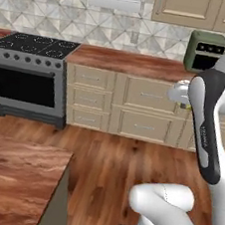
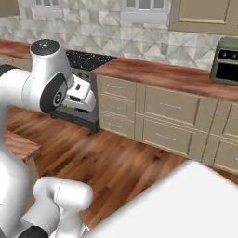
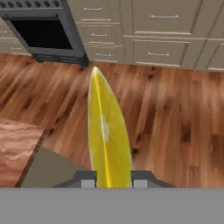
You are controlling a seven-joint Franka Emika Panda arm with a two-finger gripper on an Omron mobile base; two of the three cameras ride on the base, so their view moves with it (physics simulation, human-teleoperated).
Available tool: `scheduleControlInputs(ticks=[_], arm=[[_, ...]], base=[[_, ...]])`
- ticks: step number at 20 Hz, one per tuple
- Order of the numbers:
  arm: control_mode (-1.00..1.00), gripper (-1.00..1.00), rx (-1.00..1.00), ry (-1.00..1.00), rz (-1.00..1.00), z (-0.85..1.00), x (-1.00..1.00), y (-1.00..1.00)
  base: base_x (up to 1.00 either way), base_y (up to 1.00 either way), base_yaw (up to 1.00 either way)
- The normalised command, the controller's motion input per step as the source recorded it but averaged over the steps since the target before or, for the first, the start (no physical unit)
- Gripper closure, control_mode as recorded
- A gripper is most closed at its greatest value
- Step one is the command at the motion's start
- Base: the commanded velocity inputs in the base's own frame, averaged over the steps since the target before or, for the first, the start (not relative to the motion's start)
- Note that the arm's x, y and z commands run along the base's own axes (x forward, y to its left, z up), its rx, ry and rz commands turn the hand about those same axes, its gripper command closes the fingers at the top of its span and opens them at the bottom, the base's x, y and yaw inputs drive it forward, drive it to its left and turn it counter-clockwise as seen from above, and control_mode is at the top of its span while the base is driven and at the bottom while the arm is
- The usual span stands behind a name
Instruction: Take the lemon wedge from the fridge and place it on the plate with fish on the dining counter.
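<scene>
Yellow lemon wedge (image 3: 108,135) pinched in gripper (image 3: 110,180), long axis pointing away.

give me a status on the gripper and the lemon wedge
Gripper shut on lemon wedge, held over the wood floor. Dining counter corner low and left of it. Nothing in the way.

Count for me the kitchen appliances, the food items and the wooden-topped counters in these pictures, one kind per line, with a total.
Appliances: 2 (black-topped grey stove, dark green toaster oven)
Food: 1 (bright yellow lemon wedge, held in the end effector)
Counters: 2 (reddish-brown wood-grain wall counter, reddish-brown wood-grain dining counter)
Total: 5
</scene>
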Motion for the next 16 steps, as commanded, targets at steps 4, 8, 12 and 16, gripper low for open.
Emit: scheduleControlInputs(ticks=[4, 8, 12, 16], arm=[[1.0, 1.0, 0.0, 0.0, 0.0, 0.0, 0.0, 0.0], [1.0, 1.0, 0.0, 0.0, 0.0, 0.0, 0.0, 0.0], [1.0, 1.0, 0.0, 0.0, 0.0, 0.0, 0.0, 0.0], [1.0, 1.0, 0.0, 0.0, 0.0, 0.0, 0.0, 0.0]], base=[[0.0, 0.08, 1.0], [0.0, 0.03, 1.0], [0.11, -0.01, 0.92], [0.29, -0.51, 0.6]])
